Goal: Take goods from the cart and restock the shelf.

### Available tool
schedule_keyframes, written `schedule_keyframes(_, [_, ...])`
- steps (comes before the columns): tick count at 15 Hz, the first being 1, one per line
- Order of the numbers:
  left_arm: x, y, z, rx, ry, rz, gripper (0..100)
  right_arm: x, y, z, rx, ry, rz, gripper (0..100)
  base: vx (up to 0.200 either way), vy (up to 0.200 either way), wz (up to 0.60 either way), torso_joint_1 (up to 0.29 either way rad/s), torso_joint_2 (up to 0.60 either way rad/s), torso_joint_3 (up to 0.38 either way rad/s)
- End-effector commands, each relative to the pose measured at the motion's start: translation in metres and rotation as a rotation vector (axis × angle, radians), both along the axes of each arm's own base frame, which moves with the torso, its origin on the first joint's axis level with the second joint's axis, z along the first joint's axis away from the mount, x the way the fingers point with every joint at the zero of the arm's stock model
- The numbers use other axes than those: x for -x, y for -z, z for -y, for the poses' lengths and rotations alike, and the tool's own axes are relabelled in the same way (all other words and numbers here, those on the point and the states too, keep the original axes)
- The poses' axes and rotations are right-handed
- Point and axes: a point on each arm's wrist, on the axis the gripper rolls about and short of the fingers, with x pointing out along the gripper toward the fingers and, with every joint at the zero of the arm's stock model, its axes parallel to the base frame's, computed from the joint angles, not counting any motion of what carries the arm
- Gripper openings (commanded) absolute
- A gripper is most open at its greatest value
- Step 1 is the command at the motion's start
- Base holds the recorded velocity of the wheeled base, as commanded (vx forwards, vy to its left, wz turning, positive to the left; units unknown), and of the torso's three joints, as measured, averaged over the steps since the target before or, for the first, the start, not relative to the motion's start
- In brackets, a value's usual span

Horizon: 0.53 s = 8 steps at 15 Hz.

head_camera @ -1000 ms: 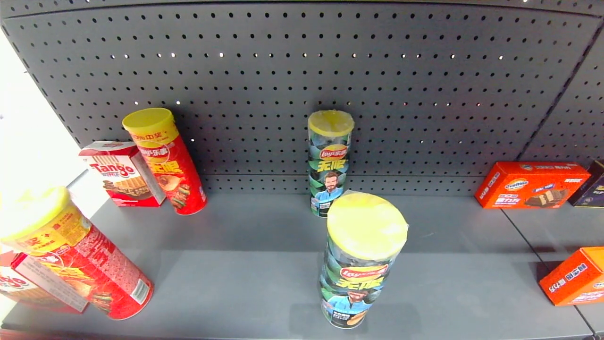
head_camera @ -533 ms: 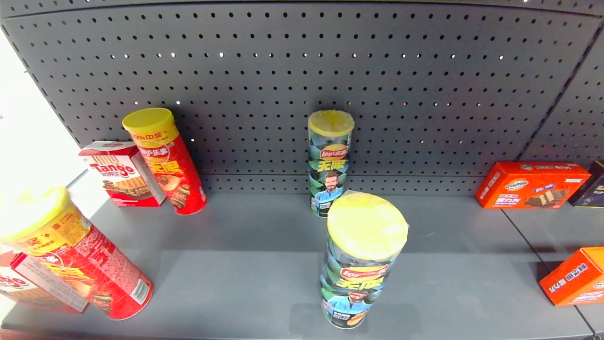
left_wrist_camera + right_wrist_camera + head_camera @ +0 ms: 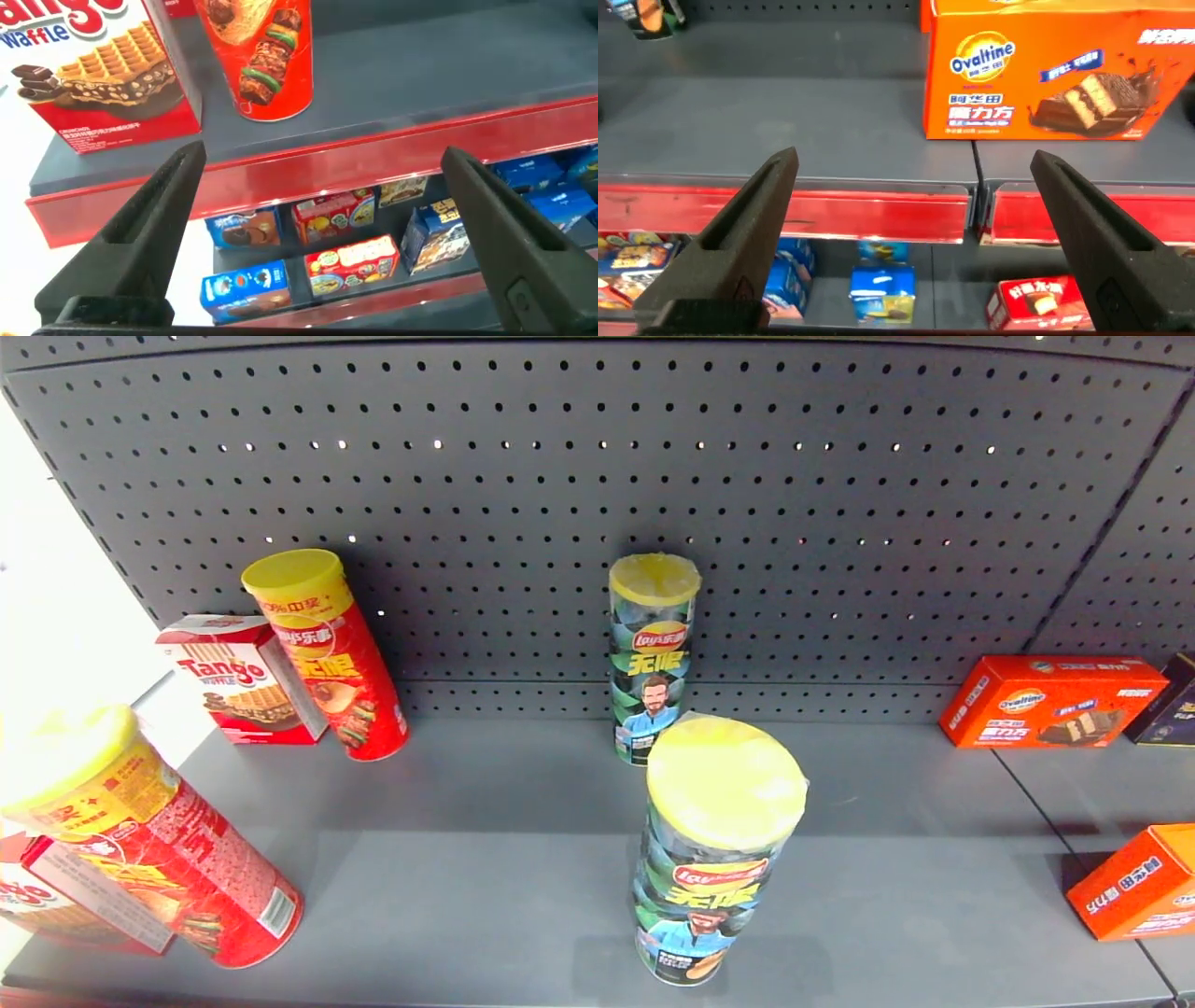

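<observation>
On the shelf (image 3: 485, 859) stand red cans (image 3: 327, 653) and a waffle box (image 3: 238, 681) at left, two green cans (image 3: 714, 849) mid-shelf, one behind the other, orange boxes (image 3: 1050, 700) at right. The left gripper (image 3: 322, 154) and right gripper (image 3: 915, 157) face its front edge, jaws wide apart, empty.

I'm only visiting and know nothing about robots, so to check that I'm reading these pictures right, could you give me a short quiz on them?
1. True or false: the left hand is holding a can.
2. How many green chip cans stand on the shelf?
3. What stands right next to the waffle box at the back of the shelf? A) a red chip can B) a green chip can C) the left hand

Key: 1 false, it is open and empty; 2 two; 3 A.
</observation>
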Motion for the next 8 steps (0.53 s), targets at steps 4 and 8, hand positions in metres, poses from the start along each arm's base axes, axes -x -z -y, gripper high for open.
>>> schedule_keyframes(4, [0.0,0.0,0.0,0.002,-0.002,-0.004,100,-0.062,-0.116,-0.005,0.033,-0.184,-0.177,100,0.0,0.0,0.0,0.0,0.0,0.0])
schedule_keyframes(8, [0.0,0.0,0.0,0.002,-0.002,-0.004,100,-0.094,-0.127,-0.025,0.1,-0.416,-0.238,100,0.0,0.0,0.0,0.0,0.0,0.0])
